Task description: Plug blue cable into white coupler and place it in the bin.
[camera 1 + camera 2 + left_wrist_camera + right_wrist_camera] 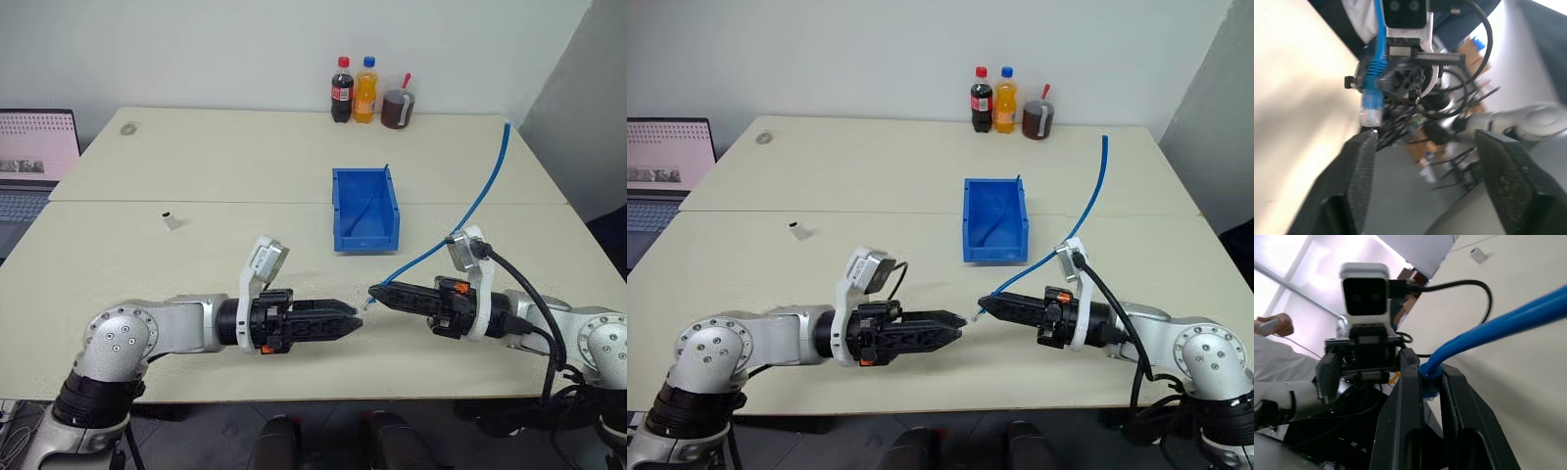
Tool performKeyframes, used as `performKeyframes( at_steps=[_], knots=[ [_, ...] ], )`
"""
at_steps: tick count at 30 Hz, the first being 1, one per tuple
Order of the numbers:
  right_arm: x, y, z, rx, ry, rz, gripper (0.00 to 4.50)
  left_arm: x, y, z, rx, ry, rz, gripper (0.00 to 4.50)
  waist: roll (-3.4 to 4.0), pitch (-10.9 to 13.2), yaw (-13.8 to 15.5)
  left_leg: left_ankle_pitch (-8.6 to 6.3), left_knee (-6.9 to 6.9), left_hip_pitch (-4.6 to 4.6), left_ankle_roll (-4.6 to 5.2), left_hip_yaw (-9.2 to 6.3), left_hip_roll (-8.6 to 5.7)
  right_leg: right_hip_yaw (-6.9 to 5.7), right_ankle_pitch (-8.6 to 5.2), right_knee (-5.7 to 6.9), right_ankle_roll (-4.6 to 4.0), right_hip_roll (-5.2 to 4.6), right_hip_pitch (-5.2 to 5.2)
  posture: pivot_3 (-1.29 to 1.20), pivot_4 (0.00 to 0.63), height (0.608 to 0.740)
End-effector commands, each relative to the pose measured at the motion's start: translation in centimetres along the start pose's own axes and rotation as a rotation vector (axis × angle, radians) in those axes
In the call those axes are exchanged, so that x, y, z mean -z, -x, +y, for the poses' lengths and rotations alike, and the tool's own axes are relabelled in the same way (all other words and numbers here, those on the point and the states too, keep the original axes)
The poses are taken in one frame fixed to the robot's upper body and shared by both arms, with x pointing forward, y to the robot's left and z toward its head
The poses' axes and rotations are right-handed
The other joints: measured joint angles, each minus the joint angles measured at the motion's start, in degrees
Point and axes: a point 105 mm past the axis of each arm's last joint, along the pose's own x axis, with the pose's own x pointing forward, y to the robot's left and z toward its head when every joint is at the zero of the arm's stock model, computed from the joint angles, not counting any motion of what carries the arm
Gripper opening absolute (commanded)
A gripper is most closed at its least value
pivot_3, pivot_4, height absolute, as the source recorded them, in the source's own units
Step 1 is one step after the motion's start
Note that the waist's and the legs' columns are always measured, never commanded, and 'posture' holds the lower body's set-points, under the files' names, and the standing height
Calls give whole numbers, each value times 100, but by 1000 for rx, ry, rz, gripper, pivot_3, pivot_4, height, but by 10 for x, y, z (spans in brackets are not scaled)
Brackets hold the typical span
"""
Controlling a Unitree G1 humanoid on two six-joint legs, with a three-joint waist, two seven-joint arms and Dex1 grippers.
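My right gripper (374, 294) is shut on the blue cable (468, 213) close to its clear plug (1371, 105), which sticks out past the fingertips. From there the cable rises and runs back to the table's far right edge. My left gripper (355, 318) is open and holds nothing; it points at the right one, tips a short gap apart, above the table's front. The wrist view shows its fingers (1354, 181) spread wide. The white coupler (173, 220) lies alone on the table, left of centre. The bin (338, 211) stands behind the grippers at mid-table.
Two bottles (353, 90) and a cup of dark drink (398, 108) stand at the table's back edge. An open laptop (34, 157) sits at the far left. A small round object (128, 128) lies back left. A person's hand (1273, 325) shows in the right wrist view.
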Motion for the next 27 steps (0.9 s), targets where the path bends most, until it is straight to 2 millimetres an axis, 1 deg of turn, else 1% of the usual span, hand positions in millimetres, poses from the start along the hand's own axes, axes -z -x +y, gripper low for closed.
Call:
performKeyframes(
  at_steps=[1, 2, 5, 7, 9, 10, 12, 13, 15, 16, 18, 20, 22, 23, 27],
  knots=[
    [-6, -3, 1, -33, 32, 6, 168, -16, 12, 10, -139, -246, 6, 4266, 0, 5, 3, 0, -1, 0, 0, -3, 2, -2, 0, 0, -1, 3, -1, 0, 150, 740],
    [-5, -4, -1, -32, 40, 15, 168, -18, 17, 17, -200, -298, 15, 4493, -2, 7, 3, 0, -4, 0, 0, -3, 2, -2, -1, 0, -2, 3, -1, 0, 150, 740],
    [-7, -6, -7, -34, 52, 25, 168, -15, 33, 37, -374, -430, 66, 4493, 0, 11, 4, 0, -9, 1, 0, -2, 3, 0, -3, -1, -5, 4, -4, 0, 150, 740],
    [-12, -7, -9, -37, 58, 19, 168, -14, 48, 53, -532, -467, 49, 4493, 1, 13, -2, 0, -21, 1, 0, 2, 3, 2, -4, -7, -7, 1, -6, 0, 150, 740],
    [-17, -9, -11, -44, 66, 15, 168, -9, 70, 75, -767, -500, 5, 4493, 0, 19, -3, 0, -32, 3, 0, 1, 4, 6, -3, -12, -6, -2, -8, 0, 150, 740],
    [-18, -10, -12, -48, 67, 14, 168, -9, 80, 84, -878, -507, -25, 4493, 0, 20, 0, 0, -35, 2, 0, -2, 8, 6, -3, -16, -5, -3, -9, 0, 150, 740],
    [-20, -12, -13, -56, 66, 15, 168, -13, 109, 102, -1158, -544, -111, 4493, -2, 21, 12, 0, -42, 4, 0, -10, 12, 9, -3, -17, -5, -8, -10, 0, 150, 740],
    [-21, -13, -13, -61, 63, 17, 161, -17, 123, 106, -1279, -526, -196, 4498, -7, 24, 17, 0, -43, 2, 0, -14, 11, 9, -3, -17, -5, -10, -10, 0, 150, 740],
    [-22, -15, -13, -79, 59, 25, 152, -24, 142, 108, -1448, -474, -363, 4500, -13, 27, 40, 0, -41, -7, 0, -14, 16, 5, -2, -18, -5, -10, -9, 0, 150, 740],
    [-23, -16, -13, -86, 59, 29, 152, -25, 150, 109, -1523, -463, -411, 4500, -15, 27, 49, 0, -40, -10, 0, -16, 17, 2, -2, -16, -4, -12, -9, 0, 150, 740],
    [-25, -19, -14, -91, 67, 37, 152, -27, 161, 109, -1637, -503, -435, 4500, -15, 27, 48, 0, -34, -13, 0, -18, 11, -1, 1, -15, 0, -13, -6, 0, 150, 740],
    [-27, -22, -17, -84, 79, 45, 152, -28, 178, 110, -1761, -453, -537, 4500, -16, 26, 47, 1, -31, -11, 0, -13, 1, 0, 4, -15, 5, -12, -6, 0, 150, 740],
    [-29, -23, -19, -82, 87, 49, 152, -29, 191, 113, -1837, -399, -611, 4500, -16, 26, 47, 1, -27, -10, 0, -10, 1, -5, 6, -14, 8, -13, -4, 0, 150, 740],
    [-29, -24, -20, -82, 91, 50, 152, -31, 195, 115, -1859, -392, -628, 4500, -18, 25, 47, 1, -27, -6, 0, -7, 0, -7, 8, -12, 11, -13, -3, 0, 150, 740],
    [-30, -28, -28, -45, 119, 55, 152, -45, 206, 133, -1893, -385, -665, 4500, -20, 24, 43, 1, -15, -8, 0, -8, -2, -12, 9, -3, 13, -8, -2, 0, 150, 740]
  ],
)
